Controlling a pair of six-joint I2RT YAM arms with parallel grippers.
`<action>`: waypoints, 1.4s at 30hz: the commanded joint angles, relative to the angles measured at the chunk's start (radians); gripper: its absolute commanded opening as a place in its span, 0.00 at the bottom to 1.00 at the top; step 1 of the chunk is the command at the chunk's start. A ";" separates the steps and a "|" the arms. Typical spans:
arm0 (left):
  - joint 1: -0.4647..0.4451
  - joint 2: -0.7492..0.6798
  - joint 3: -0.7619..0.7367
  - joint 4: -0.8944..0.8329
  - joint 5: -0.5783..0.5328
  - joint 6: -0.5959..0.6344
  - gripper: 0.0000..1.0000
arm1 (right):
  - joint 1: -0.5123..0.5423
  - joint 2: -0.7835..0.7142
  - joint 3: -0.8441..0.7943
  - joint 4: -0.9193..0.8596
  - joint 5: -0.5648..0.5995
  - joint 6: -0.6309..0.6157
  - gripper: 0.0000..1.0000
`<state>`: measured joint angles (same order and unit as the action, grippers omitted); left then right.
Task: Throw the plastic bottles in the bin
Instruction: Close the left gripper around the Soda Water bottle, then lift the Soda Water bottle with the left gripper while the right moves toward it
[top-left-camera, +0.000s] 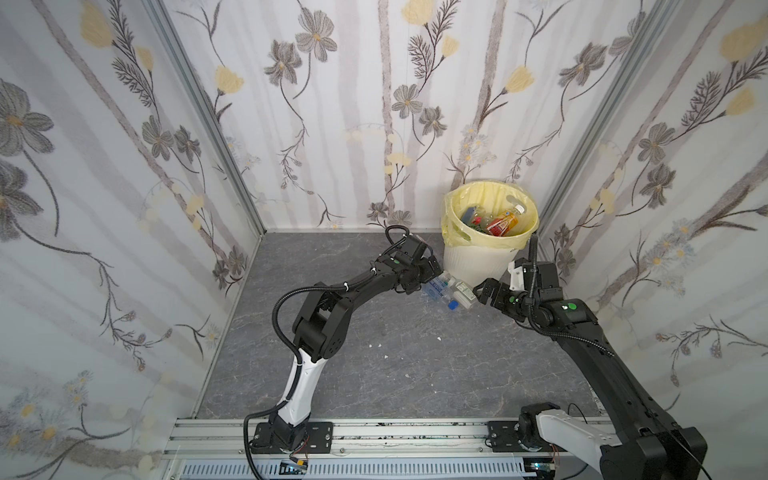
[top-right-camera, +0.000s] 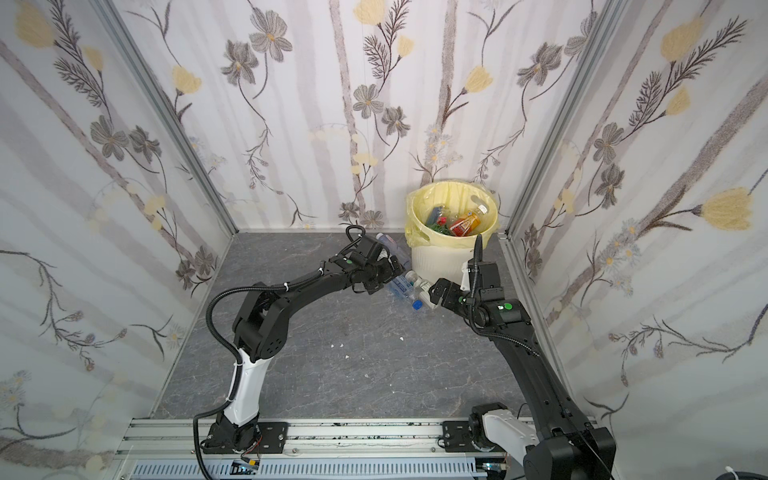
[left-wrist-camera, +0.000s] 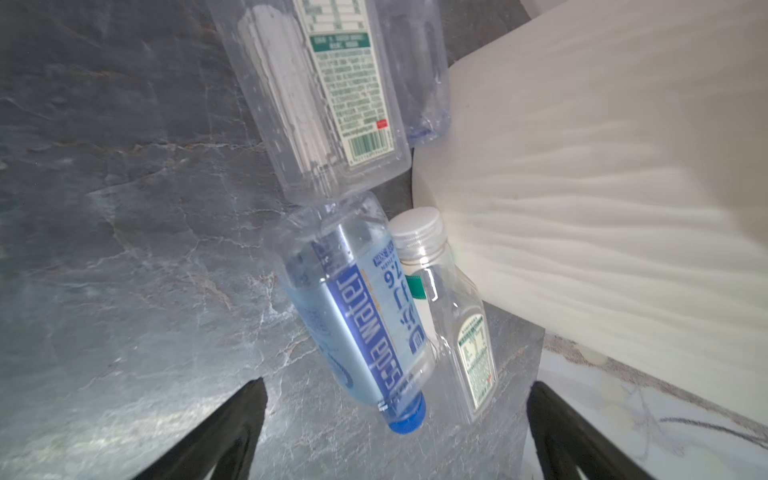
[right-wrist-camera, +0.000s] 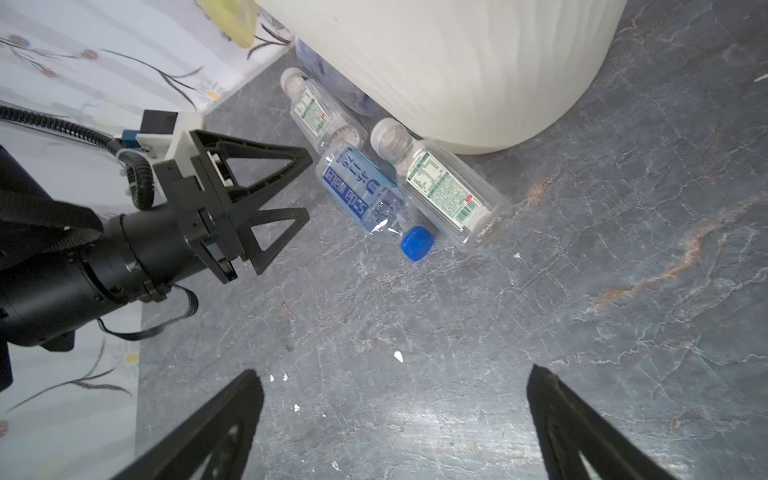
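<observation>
Showing the blue-label bottle (right-wrist-camera: 361, 195) lying at the foot of the bin (right-wrist-camera: 457, 75), just ahead of my spread, empty left gripper (right-wrist-camera: 308, 186), its long axis running more along the gap than across it; my right gripper (right-wrist-camera: 394, 370), equally spread, stands farther back.

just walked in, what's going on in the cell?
Two arms are clearing plastic bottles into the bin. It is lined with a yellow bag and already holds several, an orange-red bottle among them. On the floor against its base lie a blue-labelled water bottle, a clear green-labelled bottle to its right, and a second green-labelled bottle by the left pincer. That pincer and the right pincer are open and empty, flanking the cluster.
</observation>
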<state>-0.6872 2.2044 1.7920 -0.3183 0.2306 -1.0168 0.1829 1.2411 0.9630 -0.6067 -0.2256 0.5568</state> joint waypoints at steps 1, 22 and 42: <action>0.000 0.059 0.057 -0.009 -0.017 -0.057 1.00 | 0.001 -0.009 -0.036 0.090 -0.001 -0.025 1.00; 0.012 0.247 0.207 -0.097 -0.031 -0.059 0.99 | 0.006 0.013 0.025 0.043 0.001 -0.026 1.00; 0.000 0.107 0.010 -0.157 -0.065 -0.001 0.57 | 0.029 0.064 0.068 0.005 -0.015 -0.081 1.00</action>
<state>-0.6880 2.3283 1.8339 -0.3706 0.2005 -1.0389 0.2070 1.2976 1.0267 -0.6281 -0.2337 0.4881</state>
